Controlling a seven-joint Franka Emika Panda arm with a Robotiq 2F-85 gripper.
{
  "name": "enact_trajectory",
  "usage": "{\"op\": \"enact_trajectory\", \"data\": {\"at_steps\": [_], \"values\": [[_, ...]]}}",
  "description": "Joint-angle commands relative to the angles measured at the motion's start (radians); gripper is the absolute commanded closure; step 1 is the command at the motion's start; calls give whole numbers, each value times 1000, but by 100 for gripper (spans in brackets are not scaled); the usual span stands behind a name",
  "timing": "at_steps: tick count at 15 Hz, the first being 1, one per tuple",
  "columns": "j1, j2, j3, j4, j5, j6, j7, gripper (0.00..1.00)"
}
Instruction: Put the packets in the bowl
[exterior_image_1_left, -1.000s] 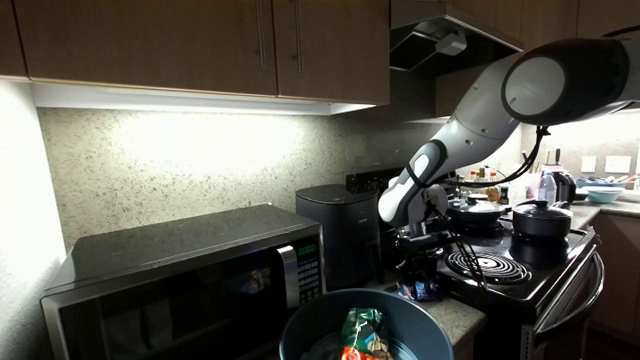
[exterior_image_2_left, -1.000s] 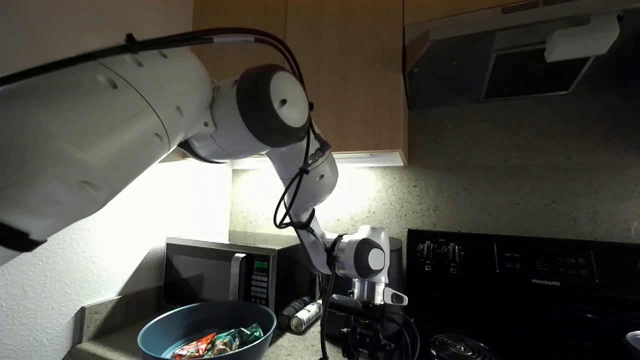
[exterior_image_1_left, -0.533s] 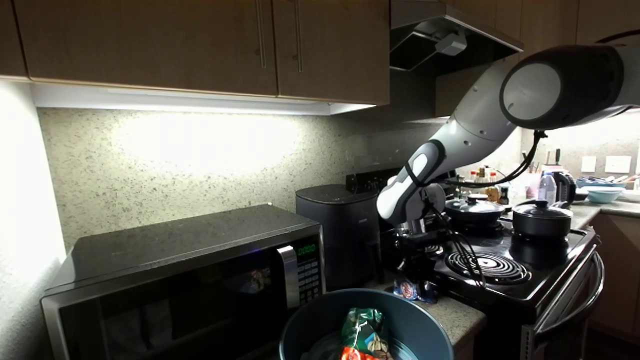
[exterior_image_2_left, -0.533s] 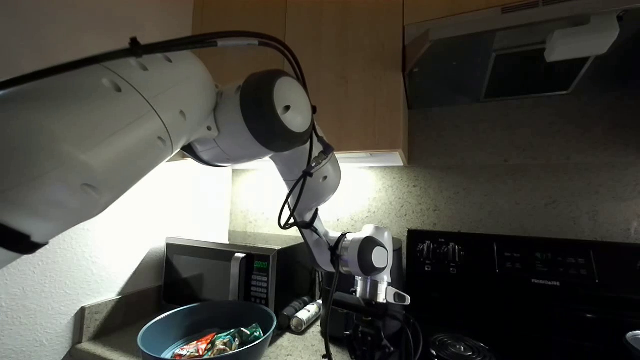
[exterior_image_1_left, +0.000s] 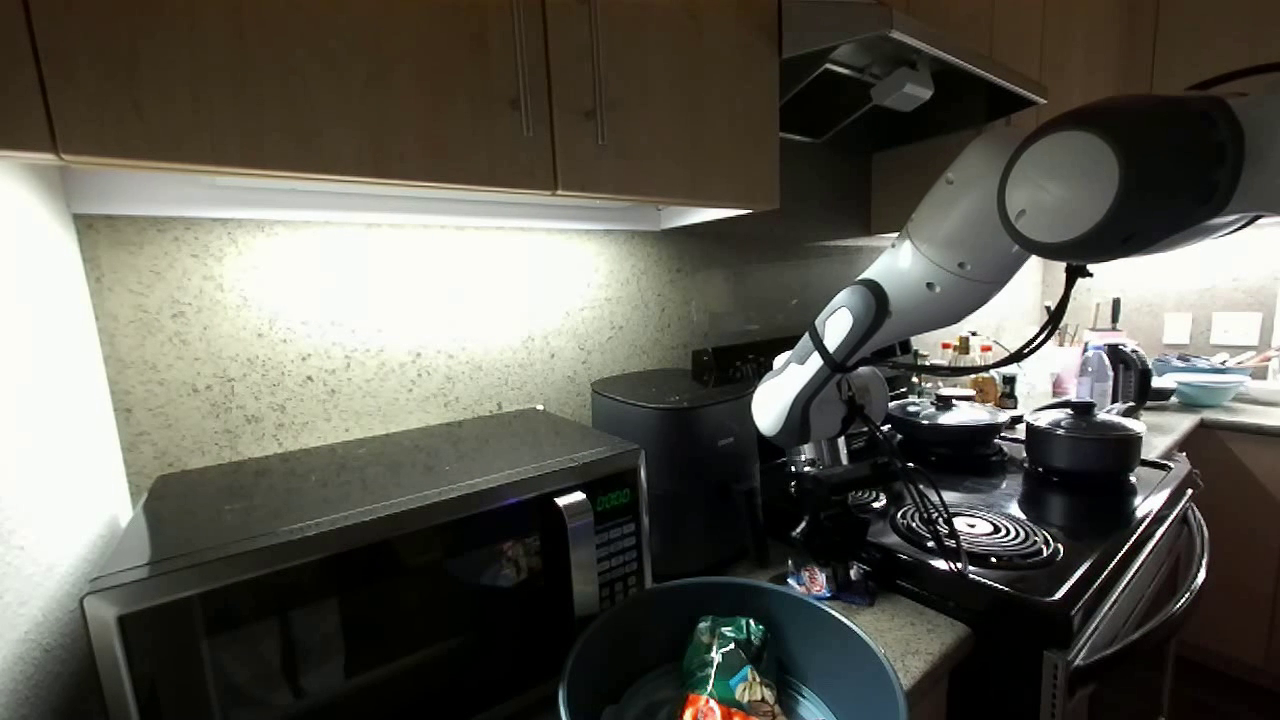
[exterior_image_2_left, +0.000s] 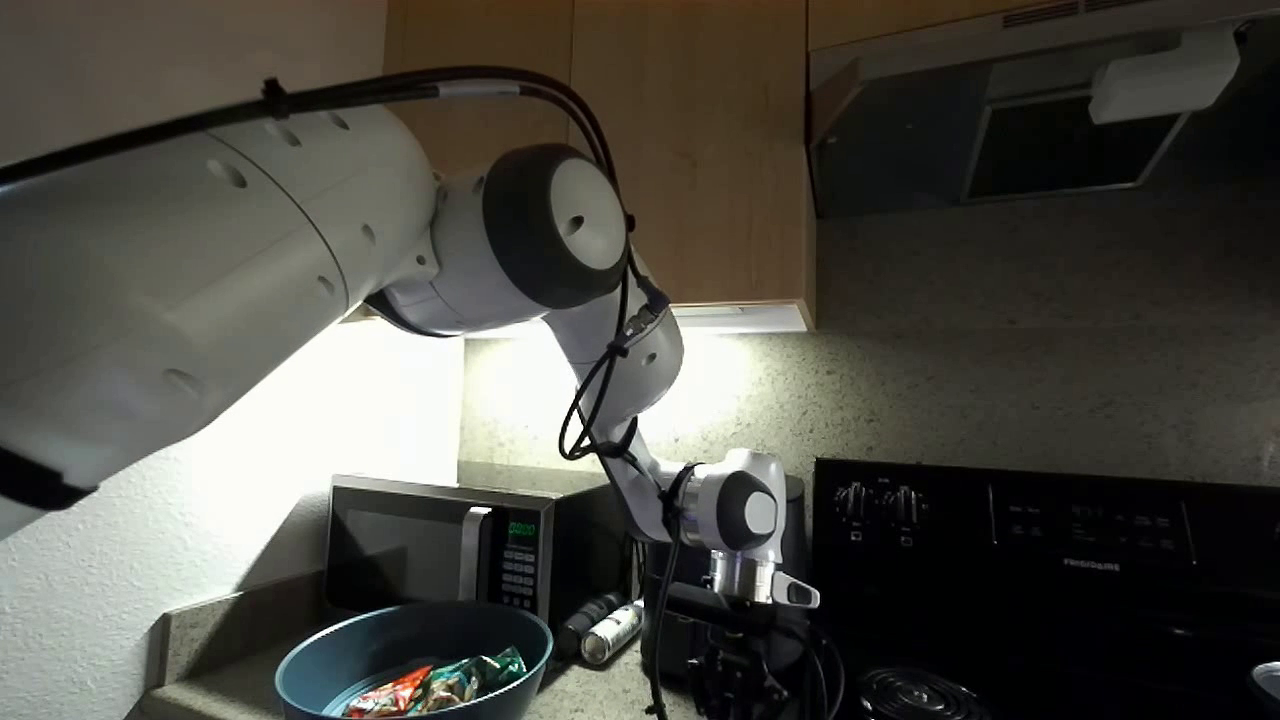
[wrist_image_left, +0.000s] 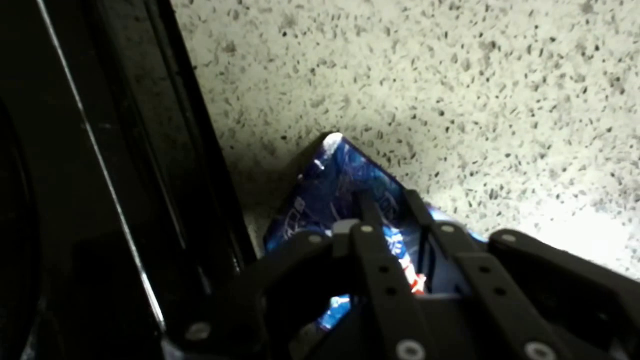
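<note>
A shiny blue packet (exterior_image_1_left: 813, 580) with red and white print lies on the counter beside the stove; it also shows in the wrist view (wrist_image_left: 320, 200). My gripper (wrist_image_left: 389, 200) points down at it, and its fingers are close together with the packet's crinkled middle between them. The fingers cover part of it. In an exterior view the gripper (exterior_image_1_left: 835, 560) is dark and hard to make out. The large blue-grey bowl (exterior_image_2_left: 400, 635) also shows in an exterior view (exterior_image_1_left: 640, 640). A green packet (exterior_image_1_left: 722, 645) and an orange-red packet (exterior_image_1_left: 706, 709) lie inside it.
A microwave (exterior_image_1_left: 400, 530) and a dark appliance (exterior_image_1_left: 680, 460) stand behind the bowl. The stove edge (wrist_image_left: 200, 140) runs close beside the blue packet. A pot (exterior_image_1_left: 1083, 445) and a pan (exterior_image_1_left: 945, 425) stand on the stove. Cans (exterior_image_2_left: 612, 635) lie near the microwave.
Over the last second my gripper has narrowed over the blue packet, and the packet's red logo has come into sight. In the last half second the arm has barely moved.
</note>
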Motion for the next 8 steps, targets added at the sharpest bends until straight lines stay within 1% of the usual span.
{"op": "enact_trajectory", "data": {"at_steps": [1, 6, 7, 8], "values": [[-14, 5, 16, 10, -4, -3, 5, 49], [-21, 62, 16, 67, -1, -35, 12, 16], [-22, 70, 16, 78, -2, -43, 10, 22], [-23, 77, 17, 89, -2, -52, 8, 55]]}}
